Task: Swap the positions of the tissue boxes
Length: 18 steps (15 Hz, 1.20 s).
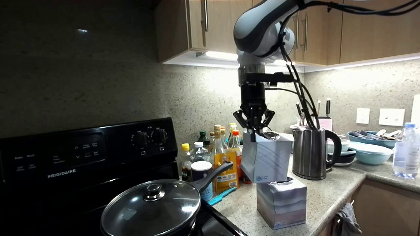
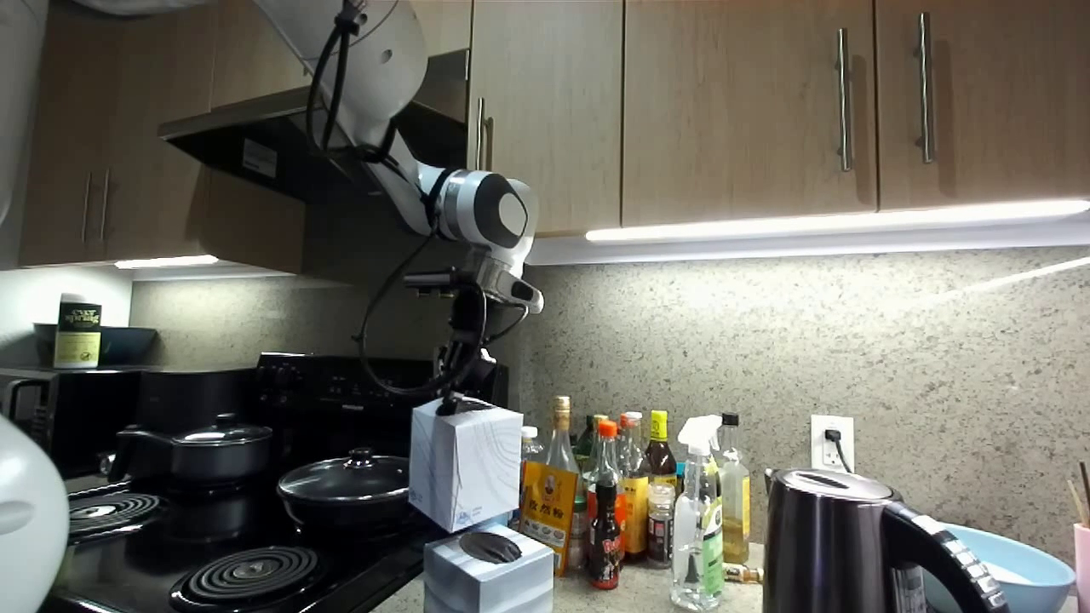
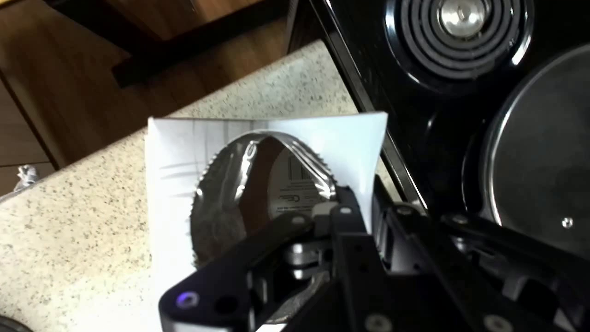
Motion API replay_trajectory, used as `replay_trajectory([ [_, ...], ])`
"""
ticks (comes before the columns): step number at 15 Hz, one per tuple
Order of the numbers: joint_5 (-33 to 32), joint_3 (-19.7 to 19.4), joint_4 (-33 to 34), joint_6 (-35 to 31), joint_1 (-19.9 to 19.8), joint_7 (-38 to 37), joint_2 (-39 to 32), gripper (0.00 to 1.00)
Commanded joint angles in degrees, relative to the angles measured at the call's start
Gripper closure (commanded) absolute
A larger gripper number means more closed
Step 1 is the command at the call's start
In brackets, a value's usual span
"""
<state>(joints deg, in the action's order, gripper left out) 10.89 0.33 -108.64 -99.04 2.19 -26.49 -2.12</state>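
Note:
The whitish tissue box (image 1: 274, 160) hangs in the air, slightly tilted, with thin curved lines on its sides. My gripper (image 1: 257, 137) is shut on the rim of its top opening, pinching one wall; this also shows in an exterior view (image 2: 449, 403). In the wrist view the whitish box (image 3: 171, 184) shows its oval opening with clear film and a printed inside. The grey-lavender banded tissue box (image 1: 283, 206) stands upright on the counter, just below and partly behind the held one; an exterior view shows its dark oval opening (image 2: 490, 547). I cannot tell whether the boxes touch.
A steel kettle (image 1: 308, 152) stands on the counter behind the boxes. Several sauce bottles (image 2: 634, 477) and a spray bottle (image 2: 698, 519) stand along the wall. A lidded pan (image 1: 152, 208) sits on the black stove beside the counter. A teal knife (image 1: 222, 196) lies near the bottles.

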Motion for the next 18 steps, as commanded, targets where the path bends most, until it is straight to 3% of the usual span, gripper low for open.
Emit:
replay_trajectory([
  [1, -0.3, 0.2, -1.6, -8.1, 0.0, -5.0, -0.6, 0.97],
  [4, -4.0, 0.0, -1.9, -8.0, 0.3, -9.3, -0.7, 0.97],
  [9, -11.1, -0.3, -1.5, -2.5, 0.0, -13.3, -0.5, 0.97],
  [14, -10.7, -1.2, -1.1, 6.6, -0.8, -10.3, -1.3, 0.97],
  [18, -9.4, -1.8, -1.6, 5.2, -1.5, -5.3, -1.9, 0.97],
])
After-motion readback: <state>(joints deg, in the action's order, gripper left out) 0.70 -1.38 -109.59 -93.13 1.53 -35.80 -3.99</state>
